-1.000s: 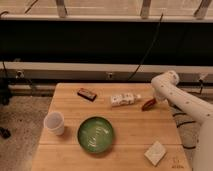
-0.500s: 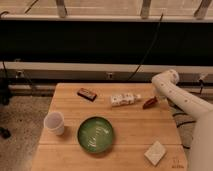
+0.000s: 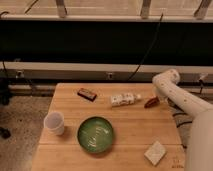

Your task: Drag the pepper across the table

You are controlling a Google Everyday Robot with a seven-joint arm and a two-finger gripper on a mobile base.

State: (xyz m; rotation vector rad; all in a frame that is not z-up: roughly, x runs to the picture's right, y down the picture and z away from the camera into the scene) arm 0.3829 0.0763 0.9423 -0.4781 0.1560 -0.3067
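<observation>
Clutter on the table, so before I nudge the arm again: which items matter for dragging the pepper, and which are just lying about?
Part of the job:
- pepper, near the right edge
- table
- gripper, at the pepper's right end

Just lying about:
- green bowl
- white cup
- dark bar
- white bottle, on its side
- pale sponge

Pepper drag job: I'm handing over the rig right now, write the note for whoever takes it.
Pincer: low at the table's right edge, right beside the pepper.
Pepper: lies on the table near the right edge, just right of the white bottle.
Also on the table: dark bar, white cup, green bowl, pale packet.
Done: arm brought to the pepper.
Left: drag the pepper across the tabletop; the bottle lies close on its left.
</observation>
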